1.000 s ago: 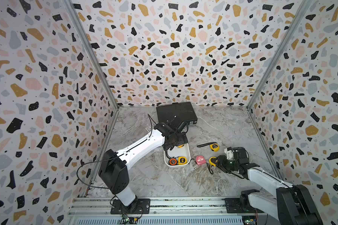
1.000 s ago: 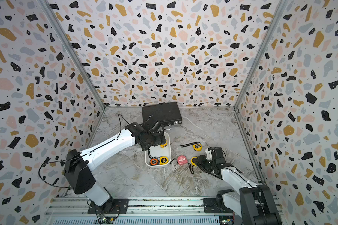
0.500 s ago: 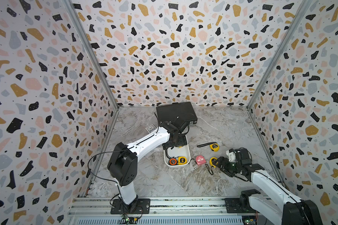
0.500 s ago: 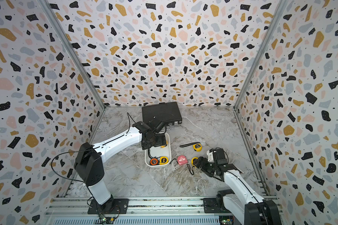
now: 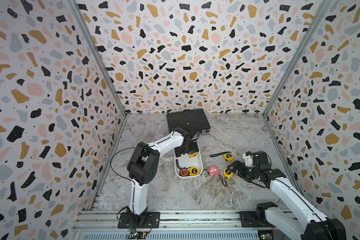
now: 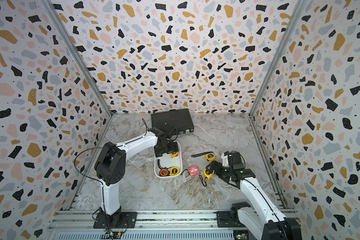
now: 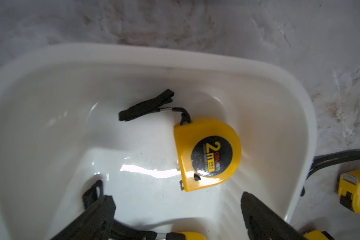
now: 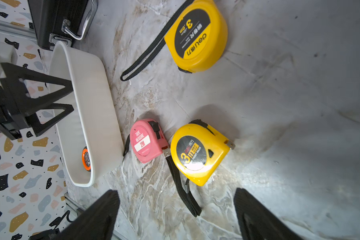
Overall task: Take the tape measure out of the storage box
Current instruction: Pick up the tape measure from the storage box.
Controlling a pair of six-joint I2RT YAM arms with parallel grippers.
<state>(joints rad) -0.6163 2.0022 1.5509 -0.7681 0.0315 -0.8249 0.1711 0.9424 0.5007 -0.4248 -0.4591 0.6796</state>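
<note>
left claw [image 7: 174,197] hangs open and empty over the storage box [image 7: 133,55], yellow tape measure [image 7: 207,153] flat inside just ahead of its tips, so a shallow pinch might skid it away.

Table [image 5: 195,193] holds storage box [image 5: 188,177], briefcase [image 5: 187,120], loose tape measures [image 5: 213,170].

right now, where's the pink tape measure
In both top views the pink tape measure lies on the table just outside the storage box, between the box's near right corner and a yellow tape measure further right.
</note>
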